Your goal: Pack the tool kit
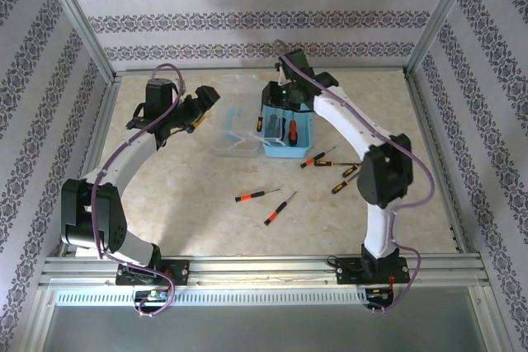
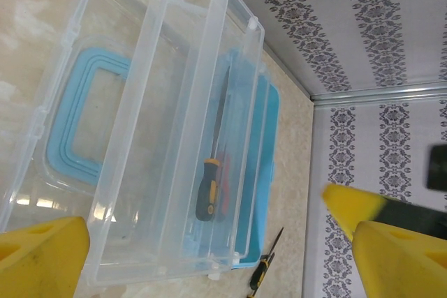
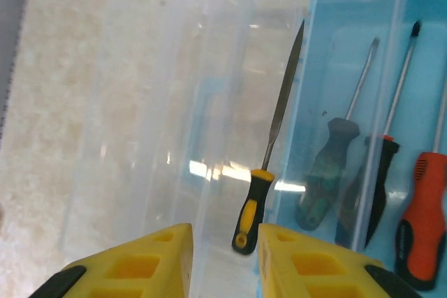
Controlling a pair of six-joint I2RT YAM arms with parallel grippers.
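Case of blue plastic (image 1: 272,151), its clear lid (image 1: 233,125) opened leftward, is seen at the table's far middle. A slim yellow-and-black-handled file (image 3: 283,113) lies along its lid-side edge. The right gripper (image 3: 225,239) is poised near the file's handle, fingers slightly apart, empty. The left gripper (image 1: 206,103) is spread wide beside the lid.

My left gripper (image 1: 208,101) hangs over the table, the clear lid (image 1: 233,133) just to the right of its fingers. My right gripper (image 1: 279,114) sits high over the blue case (image 1: 304,139), which touches the lid. A red handle (image 1: 290,130) lies in the case, just beside these fingers. Nearer my bases, well apart from both grippers, lie three red screwdrivers (image 1: 256,194) and three yellow screwdrivers (image 1: 318,158).
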